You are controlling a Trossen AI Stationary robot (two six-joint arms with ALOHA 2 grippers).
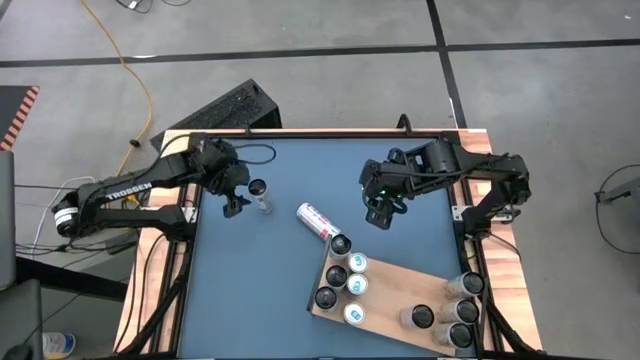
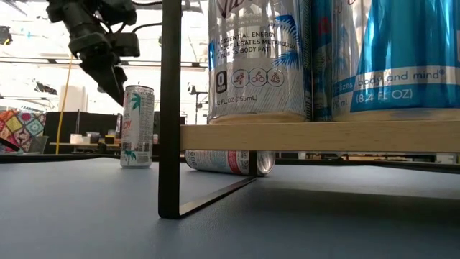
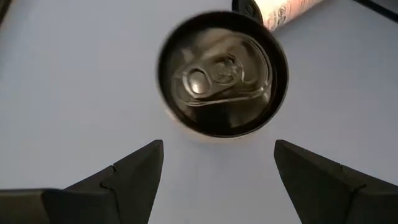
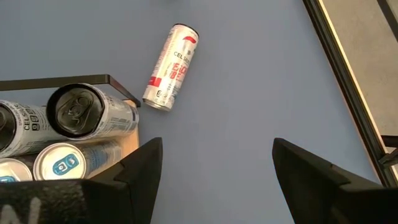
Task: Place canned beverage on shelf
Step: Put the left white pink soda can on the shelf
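A slim white can (image 1: 260, 194) stands upright on the blue-grey tabletop at the far left; it also shows in the low view (image 2: 136, 126) and, top up, in the left wrist view (image 3: 222, 74). My left gripper (image 1: 236, 200) is open just beside and above it, fingers pointing down, touching nothing. A white-and-red can (image 1: 316, 221) lies on its side mid-table, beside the shelf's far corner. The light-brown wooden shelf (image 1: 392, 285) stands at the near right on a black frame and carries several upright cans. My right gripper (image 1: 381, 211) is open and empty above the table, beyond the shelf.
Cans stand in two groups on the shelf, at its left end (image 1: 343, 280) and at its right end (image 1: 455, 310). The shelf's black leg (image 2: 169, 108) stands on the tabletop. Bare tabletop (image 1: 250, 290) lies at the near left. Wooden rails (image 1: 165, 280) edge the table.
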